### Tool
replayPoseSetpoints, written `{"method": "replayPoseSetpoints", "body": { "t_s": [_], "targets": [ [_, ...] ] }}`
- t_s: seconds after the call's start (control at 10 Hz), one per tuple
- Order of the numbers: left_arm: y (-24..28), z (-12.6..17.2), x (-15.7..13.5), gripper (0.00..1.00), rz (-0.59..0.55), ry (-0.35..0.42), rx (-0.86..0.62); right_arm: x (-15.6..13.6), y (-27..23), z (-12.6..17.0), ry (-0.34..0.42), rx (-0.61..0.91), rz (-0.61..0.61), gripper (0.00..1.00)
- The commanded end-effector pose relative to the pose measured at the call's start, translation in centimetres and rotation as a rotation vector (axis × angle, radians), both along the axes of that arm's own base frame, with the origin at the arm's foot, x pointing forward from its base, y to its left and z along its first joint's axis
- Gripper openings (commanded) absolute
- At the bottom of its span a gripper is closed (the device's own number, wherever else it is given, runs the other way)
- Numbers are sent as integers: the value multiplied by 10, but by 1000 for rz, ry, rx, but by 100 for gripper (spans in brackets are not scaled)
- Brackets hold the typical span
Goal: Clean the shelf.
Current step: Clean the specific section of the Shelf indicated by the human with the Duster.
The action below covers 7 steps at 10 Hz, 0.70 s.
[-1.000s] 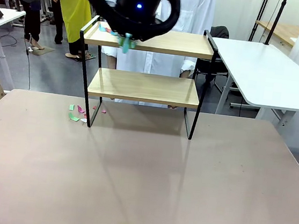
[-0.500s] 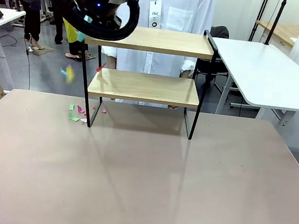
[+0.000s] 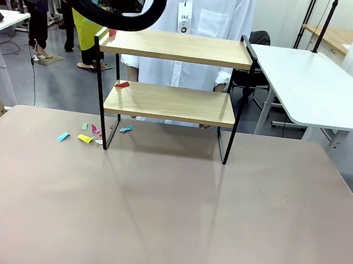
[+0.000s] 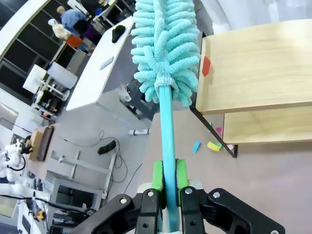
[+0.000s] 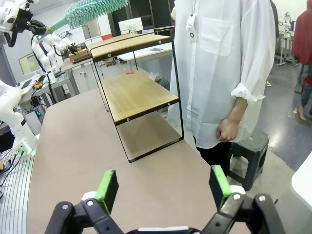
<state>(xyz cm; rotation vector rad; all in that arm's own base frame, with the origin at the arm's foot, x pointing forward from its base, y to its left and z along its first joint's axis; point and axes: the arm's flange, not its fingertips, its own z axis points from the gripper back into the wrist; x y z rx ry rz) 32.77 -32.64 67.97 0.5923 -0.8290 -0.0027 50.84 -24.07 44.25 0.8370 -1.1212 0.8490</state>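
Shelf (image 3: 170, 102): stood on the table (image 3: 168, 207). Light, stiff and thin-framed, so I judged it tippy, best steadied by a black upright.
My left end effector (image 4: 169, 178): clamped low on the duster (image 4: 165, 44) handle, its soft head beside the shelf's upper corner.
My right end effector (image 5: 163, 187): gaped wide.

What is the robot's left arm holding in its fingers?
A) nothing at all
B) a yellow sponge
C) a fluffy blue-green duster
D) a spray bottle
C: in the left wrist view, the left arm's fingers are shut on the thin handle of a fluffy teal duster, whose head is up by the corner of the shelf.
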Motion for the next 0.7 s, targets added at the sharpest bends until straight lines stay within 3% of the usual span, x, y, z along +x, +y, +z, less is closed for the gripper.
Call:
{"method": "replayPoseSetpoints", "body": {
  "t_s": [0.0, 0.4, 0.6],
  "targets": [
    [6, -9, 9, 13, 38, 20, 26, 0, 1, 3, -3, -6, 2, 100],
    [4, -12, 12, 13, 28, 30, 17, 0, 1, 3, -3, -6, 2, 100],
    [11, -8, 6, 13, 12, -3, -136, 0, 1, 3, -3, -6, 2, 100]
  ]
}}
